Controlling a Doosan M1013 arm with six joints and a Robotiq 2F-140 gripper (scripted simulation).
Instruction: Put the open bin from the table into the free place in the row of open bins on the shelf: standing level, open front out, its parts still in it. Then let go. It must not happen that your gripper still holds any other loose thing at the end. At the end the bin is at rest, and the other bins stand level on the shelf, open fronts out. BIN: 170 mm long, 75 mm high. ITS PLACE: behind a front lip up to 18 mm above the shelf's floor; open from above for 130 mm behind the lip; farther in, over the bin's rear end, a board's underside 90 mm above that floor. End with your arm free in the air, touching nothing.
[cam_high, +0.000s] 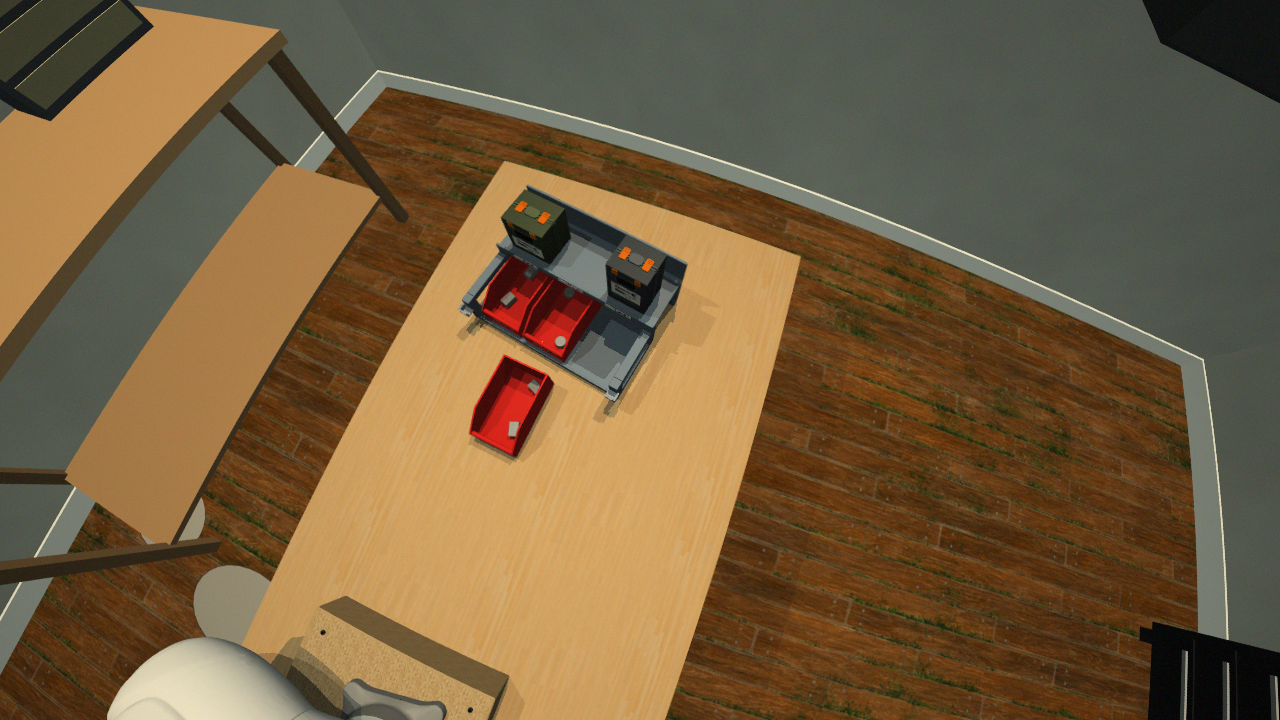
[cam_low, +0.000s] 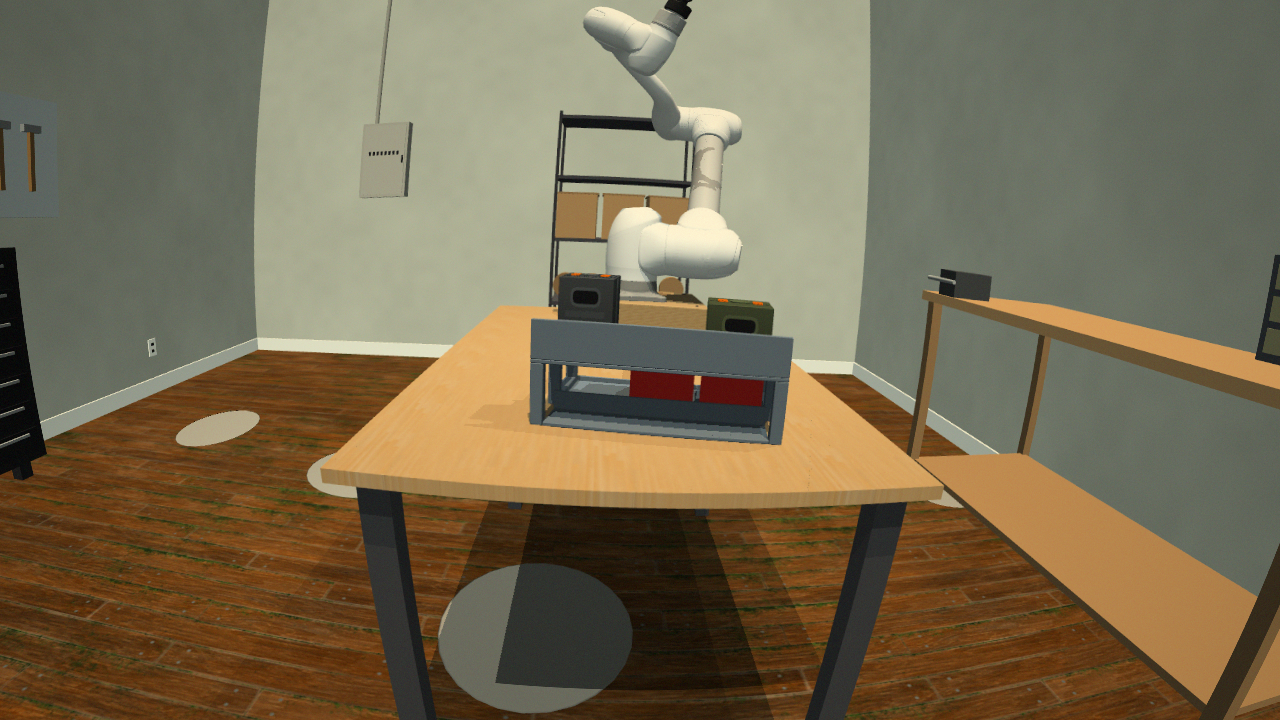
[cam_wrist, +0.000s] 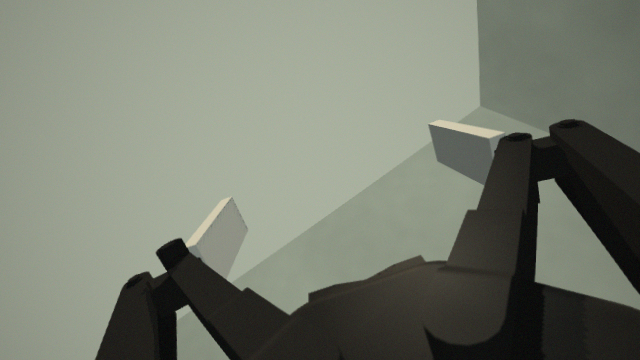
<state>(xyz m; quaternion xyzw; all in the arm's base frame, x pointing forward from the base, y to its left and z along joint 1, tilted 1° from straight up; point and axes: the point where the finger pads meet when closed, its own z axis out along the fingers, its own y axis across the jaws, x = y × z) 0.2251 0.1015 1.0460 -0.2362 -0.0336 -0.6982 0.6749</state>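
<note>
So the desk (cam_high: 554, 537) (cam_low: 429, 420) is the biggest thing. The white arm (cam_high: 205, 680) (cam_low: 707, 170) is up high: in the exterior view, one link rises toward 12 o'clock, the next leans to 11, and the wrist end tips toward 1. The grey shelf (cam_high: 586, 259) (cam_low: 662, 347) stands on the desk, with its free place at 5 o'clock from above. The pincer (cam_low: 677, 7) (cam_wrist: 334, 178) is spread wide, nothing in it, well apart from the bins. The open red bin (cam_high: 512, 404) sits on the desk, off the shelf's 7 o'clock side, two grey parts inside. Two other bins, left (cam_high: 514, 291) (cam_low: 731, 390) and middle (cam_high: 561, 317) (cam_low: 661, 385) from above, are in the row.
</note>
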